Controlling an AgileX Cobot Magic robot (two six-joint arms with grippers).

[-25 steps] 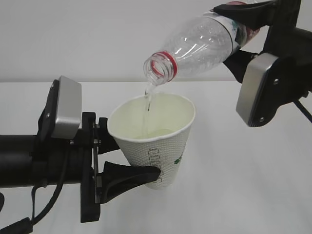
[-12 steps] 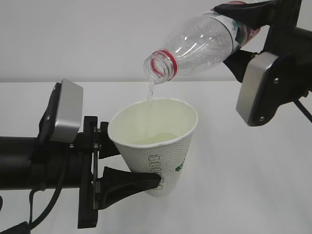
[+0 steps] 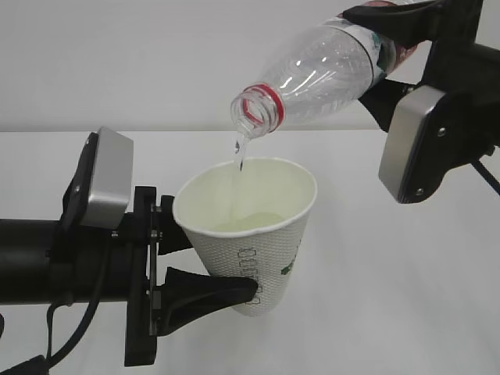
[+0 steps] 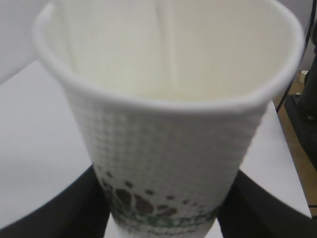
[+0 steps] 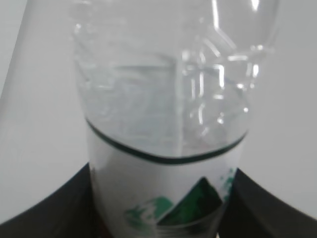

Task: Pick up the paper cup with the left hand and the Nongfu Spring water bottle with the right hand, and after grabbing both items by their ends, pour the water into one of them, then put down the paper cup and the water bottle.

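The paper cup (image 3: 254,234) is showing a matt white paper wall with a fine dotted, embossed texture outside, while its inside is looking smooth. The Nongfu Spring water bottle (image 3: 324,70) is looking like clear, glossy plastic with ribbed ridges that are catching the light, and its label (image 5: 166,198) is appearing smooth. The left claw (image 3: 205,266) is looking like matt black plastic. The surface (image 3: 391,312) is appearing plain, white and matt.

paper cup (image 3: 254,234) green lettering too small to read, bottle (image 3: 328,66) label illegible
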